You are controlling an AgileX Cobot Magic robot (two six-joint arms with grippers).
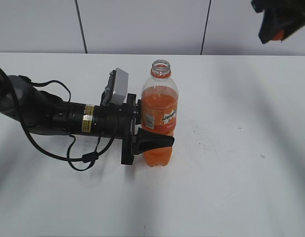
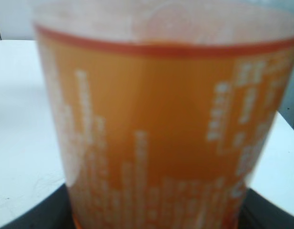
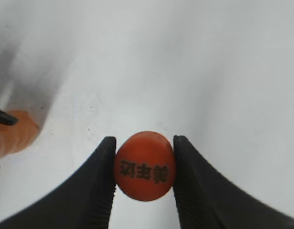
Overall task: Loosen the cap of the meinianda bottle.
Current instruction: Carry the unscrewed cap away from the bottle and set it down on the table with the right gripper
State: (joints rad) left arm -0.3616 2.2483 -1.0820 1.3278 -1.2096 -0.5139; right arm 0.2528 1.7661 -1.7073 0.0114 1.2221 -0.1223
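White table (image 1: pixel 231 187) spread across the whole exterior view, pale wall panels behind.

Left arm (image 1: pixel 48 113) stretched low and level over the table from the left edge, forearm almost parallel to the surface, loose black cable looping beneath, grey wrist camera box perched on top near the flange.

Left gripper (image 1: pixel 159 131) clamped sideways round the bottle (image 1: pixel 159 118) at label height, one black finger (image 1: pixel 154 141) wrapped across the front below the label, the other hidden behind. Closed firmly on the body.

Bottle upright near table centre, base on the surface, orange drink up to the shoulder, neck bare and mouth open. Filling the left wrist view, blurred orange label (image 2: pixel 161 133) with white print, dark gripper base along the bottom edge.

Right gripper (image 1: pixel 278 29) high in the exterior view's top right corner, well apart from the bottle, only its tip showing.

From the right wrist, two black ribbed pads (image 3: pixel 96 191) pinched on the cap (image 3: pixel 145 166), one at each side, dark characters on its top facing the lens, white table far below.
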